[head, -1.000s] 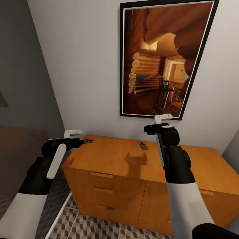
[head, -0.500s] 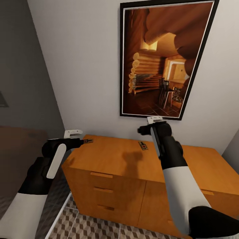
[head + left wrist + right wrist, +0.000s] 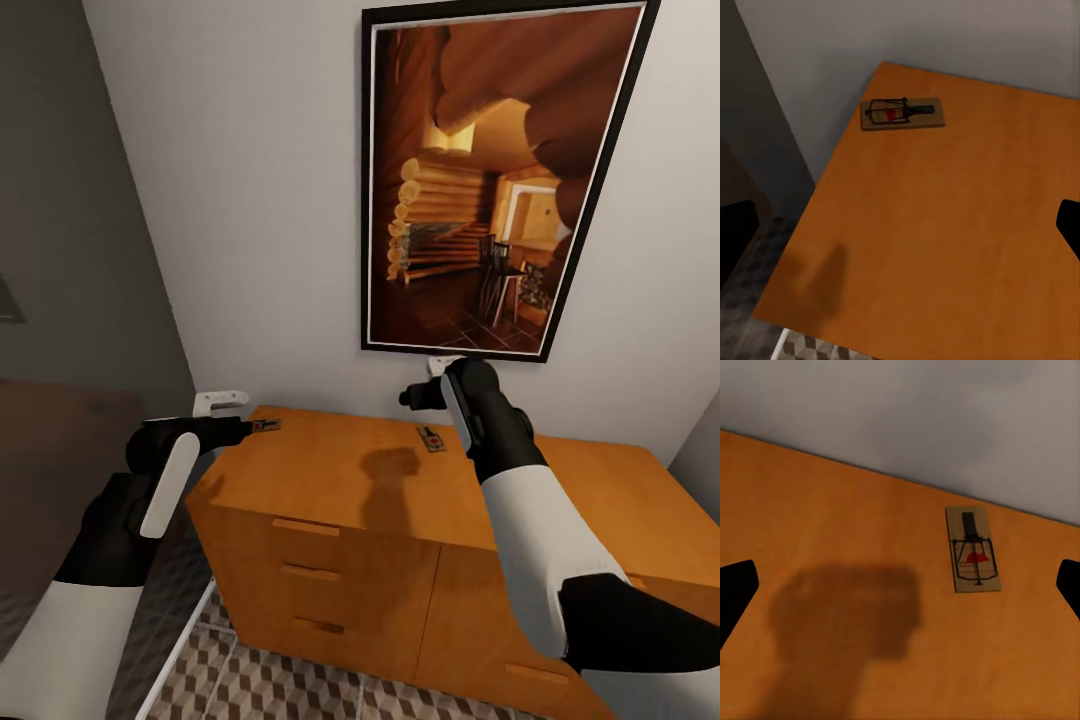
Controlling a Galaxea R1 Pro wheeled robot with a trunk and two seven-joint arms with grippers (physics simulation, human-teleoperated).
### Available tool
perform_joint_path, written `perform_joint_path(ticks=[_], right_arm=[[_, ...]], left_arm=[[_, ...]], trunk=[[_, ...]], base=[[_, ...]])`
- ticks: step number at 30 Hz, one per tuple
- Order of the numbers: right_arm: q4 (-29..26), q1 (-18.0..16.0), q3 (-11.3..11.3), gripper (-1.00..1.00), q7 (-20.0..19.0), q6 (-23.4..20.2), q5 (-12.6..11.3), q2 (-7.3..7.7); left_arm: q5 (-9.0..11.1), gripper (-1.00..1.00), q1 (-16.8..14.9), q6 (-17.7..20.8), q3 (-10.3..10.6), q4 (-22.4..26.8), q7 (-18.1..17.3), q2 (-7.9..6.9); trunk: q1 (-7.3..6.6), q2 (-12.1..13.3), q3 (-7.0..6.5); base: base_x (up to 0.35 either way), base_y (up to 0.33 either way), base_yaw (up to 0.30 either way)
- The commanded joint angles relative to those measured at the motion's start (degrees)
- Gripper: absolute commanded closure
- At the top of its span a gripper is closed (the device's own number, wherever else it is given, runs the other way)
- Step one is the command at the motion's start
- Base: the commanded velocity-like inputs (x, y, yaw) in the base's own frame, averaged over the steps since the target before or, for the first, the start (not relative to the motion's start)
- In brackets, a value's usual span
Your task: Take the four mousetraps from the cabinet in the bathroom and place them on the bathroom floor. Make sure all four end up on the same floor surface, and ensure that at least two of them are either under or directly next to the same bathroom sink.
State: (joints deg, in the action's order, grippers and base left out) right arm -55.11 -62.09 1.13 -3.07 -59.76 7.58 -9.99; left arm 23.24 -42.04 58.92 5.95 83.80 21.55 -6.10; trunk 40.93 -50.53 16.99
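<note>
I see two mousetraps flat on the cabinet (image 3: 400, 480) top; one (image 3: 265, 426) at its rear left corner, just beside my left pincer (image 3: 243, 428), which I can't tell is open or closed; the other (image 3: 431, 439) by the wall, below my right pincer (image 3: 408, 398), fingers spread wide.

Both arms share one build: white forearm shells, then glossy black rounded joint housings behind each claw. The left claw (image 3: 262, 426) has a white bracket above its black wrist and a white strip along it. The right claw (image 3: 405, 398) is black.
</note>
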Motion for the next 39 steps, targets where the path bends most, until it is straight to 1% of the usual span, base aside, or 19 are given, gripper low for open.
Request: perform_joint_path(ticks=[1, 8, 16, 26, 29, 34, 39], right_arm=[[0.2, -0.1, 0.0, -1.00, -0.3, -0.2, 0.4, -0.01], [1.2, -0.3, 0.0, -1.00, -0.3, -0.2, 0.2, -0.01], [1.4, -0.3, -0.1, -1.00, -0.3, -0.2, 0.1, -0.01], [1.3, -0.3, -0.4, -1.00, -0.4, -0.2, 0.1, 0.06], [1.4, -0.3, -1.0, -1.00, -0.4, -0.2, 0.1, 0.70], [1.4, -0.3, -2.6, -1.00, -0.4, -0.2, -0.1, 1.74], [1.4, -0.3, -4.2, -1.00, -0.4, -0.2, -0.2, 2.41]], left_arm=[[0.6, -1.00, -0.1, 0.1, 0.1, 0.0, 0.6, -0.06], [0.6, -1.00, 0.0, 0.1, 0.1, 0.0, 0.7, 0.02], [0.7, -1.00, -0.1, 0.1, 0.1, 0.0, 0.7, 0.03], [0.6, -1.00, -0.1, 0.1, 0.1, 0.0, 0.7, 0.11], [0.5, -1.00, -0.1, 0.1, 0.1, 0.0, 0.7, 0.28], [0.5, -1.00, -0.1, 0.1, 0.1, 0.0, 0.9, 0.62], [0.5, -1.00, -0.1, 0.1, 0.1, 0.0, 0.9, 0.76]], trunk=[[0.01, -0.1, 0.08], [0.01, -0.1, 0.08], [0.01, -0.1, 0.08], [0.01, -0.1, 0.08], [0.01, -0.1, 0.08], [0.01, -0.1, 0.08], [0.01, -0.1, 0.08]], base=[[0.000, 0.000, 0.000], [0.017, 0.000, 0.000], [0.085, 0.000, 0.000], [0.022, 0.000, 0.000], [0.005, 0.000, 0.000], [0.002, 0.000, 0.000], [0.000, 0.000, 0.000]])
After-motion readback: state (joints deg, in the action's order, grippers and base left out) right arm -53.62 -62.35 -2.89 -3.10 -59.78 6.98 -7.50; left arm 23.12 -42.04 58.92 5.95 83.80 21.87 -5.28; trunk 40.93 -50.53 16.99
